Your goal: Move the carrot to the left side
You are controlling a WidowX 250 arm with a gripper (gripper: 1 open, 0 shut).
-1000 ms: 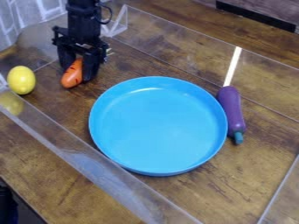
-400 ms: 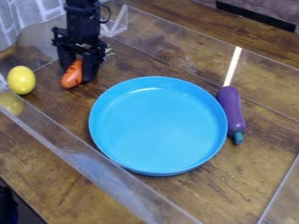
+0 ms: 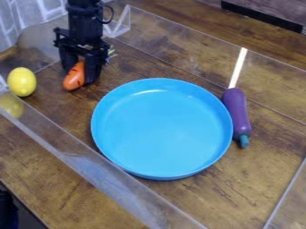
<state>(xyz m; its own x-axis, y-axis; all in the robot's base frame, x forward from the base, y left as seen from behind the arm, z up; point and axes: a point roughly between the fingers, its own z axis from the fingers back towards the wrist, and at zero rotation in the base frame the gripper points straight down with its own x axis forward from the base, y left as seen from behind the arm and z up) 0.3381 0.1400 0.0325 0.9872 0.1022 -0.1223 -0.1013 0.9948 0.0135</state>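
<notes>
Dark wooden table (image 3: 156, 201), glossy, with a blue plate (image 3: 162, 127) at centre taken as the landmark. The carrot (image 3: 75, 75) is seen up-left of the plate, near its rim: small, orange, tapered; the leafy top cannot be made out. Its long axis is tilted, lower end toward the near-left, upper end hidden in the black gripper (image 3: 81, 64), whose fingers are clamped on it from above. A yellow lemon (image 3: 21, 81) lies further left; a purple eggplant (image 3: 238, 114) is located just right of the plate.
</notes>
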